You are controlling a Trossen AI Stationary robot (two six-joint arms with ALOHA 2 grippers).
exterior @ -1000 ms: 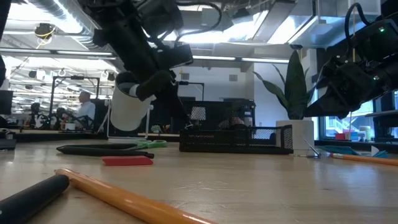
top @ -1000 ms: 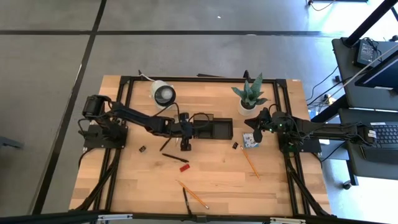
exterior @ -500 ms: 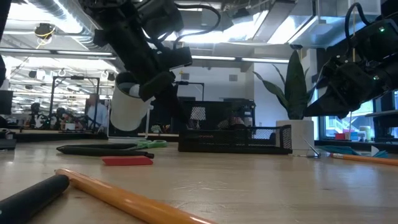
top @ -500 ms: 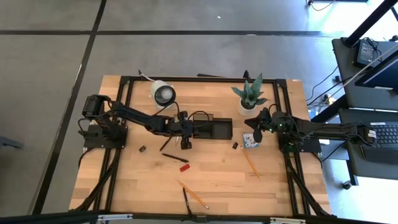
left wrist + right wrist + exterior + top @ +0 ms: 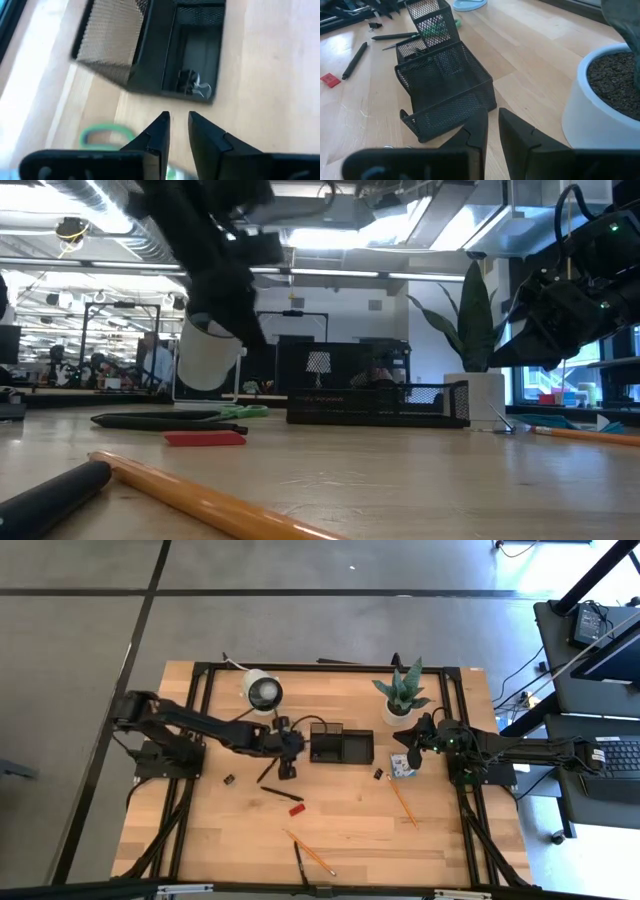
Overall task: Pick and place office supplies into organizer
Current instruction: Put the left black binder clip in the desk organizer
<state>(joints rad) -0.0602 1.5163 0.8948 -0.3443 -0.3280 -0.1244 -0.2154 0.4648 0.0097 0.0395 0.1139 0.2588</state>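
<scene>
The black mesh organizer (image 5: pixel 341 745) sits mid-table; a black clip (image 5: pixel 192 86) lies in one of its compartments. My left gripper (image 5: pixel 178 131) hovers just left of the organizer (image 5: pixel 150 55), open by a narrow gap and holding nothing, above the green-handled scissors (image 5: pixel 106 135). Near the plant pot, my right gripper (image 5: pixel 493 125) is slightly open and waits above the small blue pad (image 5: pixel 402 769). Flat on the table lie black pens (image 5: pixel 282 794), a small red block (image 5: pixel 297 809), orange pencils (image 5: pixel 311 853) and small black clips (image 5: pixel 229 780).
A white round lamp (image 5: pixel 263 690) stands on the far side, left of the organizer. The potted plant (image 5: pixel 401 698) stands to its right, close to my right gripper. Another pencil (image 5: pixel 403 802) lies right of centre. Bare wood lies along the near left.
My left gripper has drawn back from over the organizer's left end toward the table's left edge. It now hangs beside the organizer and over the scissors. The left arm's shoulder has swung toward the left edge too. The right arm has kept still.
</scene>
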